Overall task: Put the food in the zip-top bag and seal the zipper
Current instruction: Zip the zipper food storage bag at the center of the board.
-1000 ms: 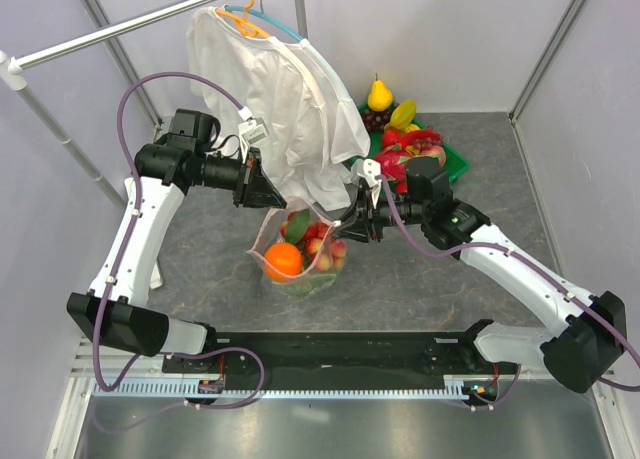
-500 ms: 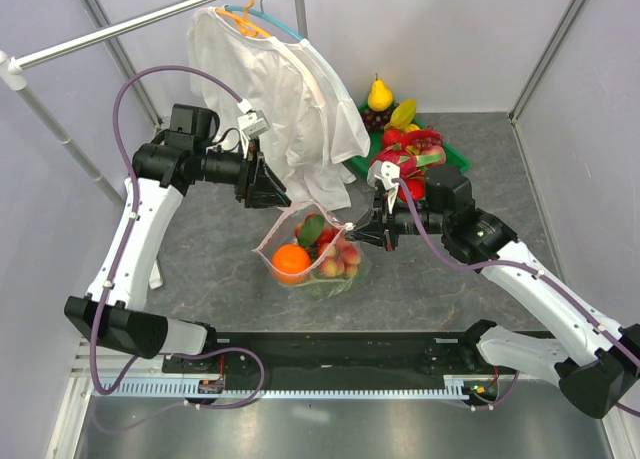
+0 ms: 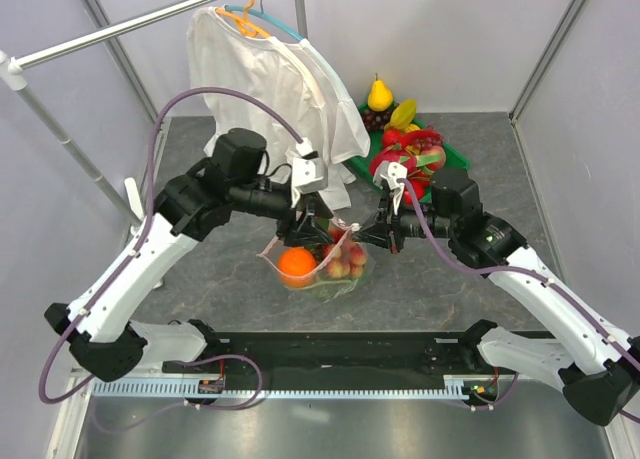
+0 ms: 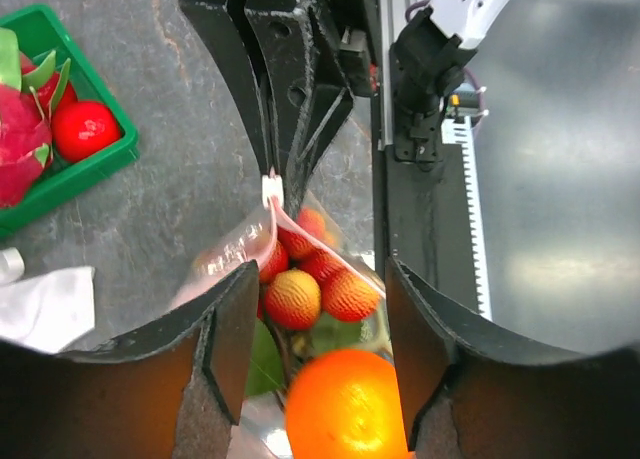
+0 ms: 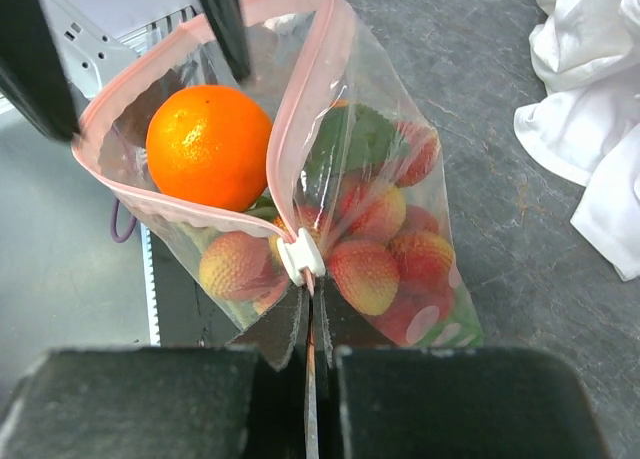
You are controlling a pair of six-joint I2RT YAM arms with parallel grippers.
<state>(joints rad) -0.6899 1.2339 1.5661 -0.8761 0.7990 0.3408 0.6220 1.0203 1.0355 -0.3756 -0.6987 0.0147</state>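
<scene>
The zip-top bag point(image 3: 330, 269) hangs low over the table with its mouth open. Inside it are food pieces: an orange point(image 5: 208, 144), red-and-yellow lychees and green leaves. My right gripper point(image 5: 312, 324) is shut on the pink zipper point(image 5: 300, 89) strip just beside its white tab point(image 5: 300, 257), and it holds that end up. My left gripper point(image 4: 320, 349) stands open over the bag's other end, with the orange point(image 4: 350, 409) showing between its fingers point(image 4: 215, 349) but not gripped. In the top view the left gripper point(image 3: 310, 227) faces the right gripper point(image 3: 363, 233) across the bag.
A white shirt point(image 3: 290, 89) hangs from a hanger on the rail at the back, reaching down close to the bag. A green tray point(image 3: 457, 161) at the back right holds more fruit point(image 3: 405, 139). The arms' black base plate point(image 3: 340, 349) runs along the near edge.
My left gripper opened and let go of the bag's edge, and the left arm swung right and down over the bag. The right gripper shifted slightly right, still holding the zipper end.
</scene>
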